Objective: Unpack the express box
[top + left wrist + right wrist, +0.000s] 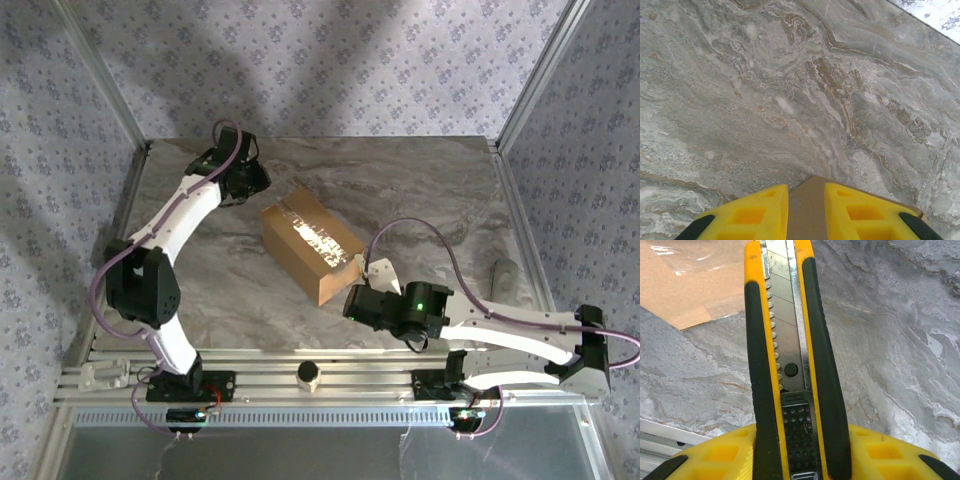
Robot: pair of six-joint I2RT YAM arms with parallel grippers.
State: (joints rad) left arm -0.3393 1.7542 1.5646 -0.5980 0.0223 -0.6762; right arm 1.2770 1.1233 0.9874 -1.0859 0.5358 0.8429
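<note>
The express box (312, 245) lies slantwise in the middle of the marbled surface (440, 190), with a shiny tape strip (318, 236) running along its top. The left gripper (255, 185) sits just by its far-left corner. The right gripper (372, 272) is right at its near-right end. A small round knob (310, 374) stands on the near rail (260, 372).

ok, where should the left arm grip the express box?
Probably the far corner of the express box, from the back left: it lies diagonally, that corner faces the left gripper, and the right gripper holds a knife at the near end.
</note>
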